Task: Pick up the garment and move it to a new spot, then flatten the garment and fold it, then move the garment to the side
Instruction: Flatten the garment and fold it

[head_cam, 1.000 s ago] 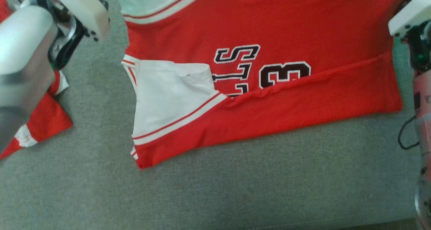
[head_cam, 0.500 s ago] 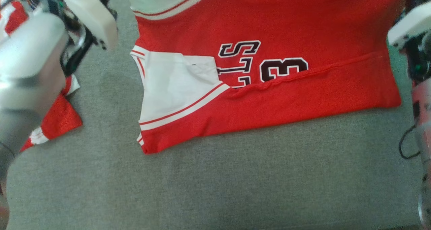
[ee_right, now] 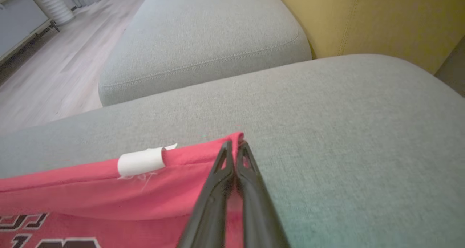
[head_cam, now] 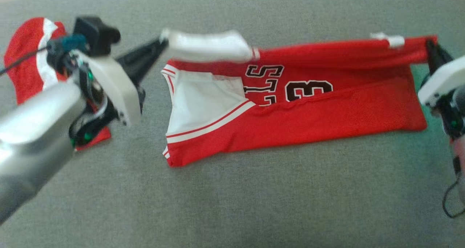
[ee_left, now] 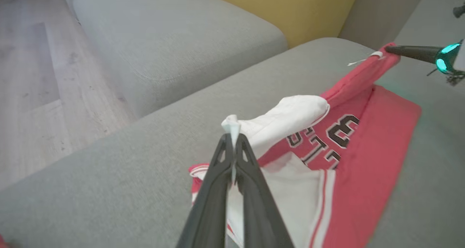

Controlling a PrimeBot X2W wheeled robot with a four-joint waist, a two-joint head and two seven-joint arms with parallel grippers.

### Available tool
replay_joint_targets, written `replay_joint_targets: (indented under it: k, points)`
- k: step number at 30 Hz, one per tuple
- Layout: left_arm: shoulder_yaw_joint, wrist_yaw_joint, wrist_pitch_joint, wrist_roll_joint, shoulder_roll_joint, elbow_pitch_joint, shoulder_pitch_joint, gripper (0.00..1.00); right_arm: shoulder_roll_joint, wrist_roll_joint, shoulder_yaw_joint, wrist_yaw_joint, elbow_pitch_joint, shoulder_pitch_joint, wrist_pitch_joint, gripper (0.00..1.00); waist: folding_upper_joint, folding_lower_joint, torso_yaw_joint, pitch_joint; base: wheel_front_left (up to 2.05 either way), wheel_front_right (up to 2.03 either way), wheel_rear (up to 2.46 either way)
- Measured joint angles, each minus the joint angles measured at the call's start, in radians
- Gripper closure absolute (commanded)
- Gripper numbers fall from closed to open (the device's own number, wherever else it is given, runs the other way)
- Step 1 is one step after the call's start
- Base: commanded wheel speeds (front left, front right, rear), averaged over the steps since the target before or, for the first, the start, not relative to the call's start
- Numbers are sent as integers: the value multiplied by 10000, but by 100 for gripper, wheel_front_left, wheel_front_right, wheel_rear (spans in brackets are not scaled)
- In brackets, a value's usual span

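Observation:
The garment [head_cam: 327, 113], a red jersey with a white side panel and dark lettering, lies across the grey sofa cushion [head_cam: 254, 204]. Its far edge is lifted off the cushion and stretched between both grippers. My left gripper [head_cam: 161, 43] is shut on the white end of that edge, and in the left wrist view its fingertips [ee_left: 232, 141] pinch white fabric. My right gripper [head_cam: 430, 46] is shut on the red corner [ee_right: 238, 136], beside a small white tag [ee_right: 141, 161]. The near half of the garment lies flat with its hem folded over.
A second red and white cloth [head_cam: 29, 55] lies bunched at the far left, partly under my left arm. A second grey cushion [ee_left: 174, 41], a yellow backrest [ee_right: 381, 19] and wooden floor [ee_left: 29, 77] lie beyond the garment.
The whole picture has shifted a little. Both grippers now hold the far edge raised, and the garment's far part looks drawn nearer over the lettering.

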Motion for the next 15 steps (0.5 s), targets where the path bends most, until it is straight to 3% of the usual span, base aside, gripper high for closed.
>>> replay_joint_targets:
  k: [7,15]
  points:
    - [-178,142,782,-360,922,-1946,1062,100,-604,523,167,0,-428,1003,972,100,0,1,149,-347,0,0,0]
    - [-345,531,1011,-418,1381,-3103,1904,100,-953,800,186,0,-980,1638,1937,100,0,2,198,-349,0,0,0]
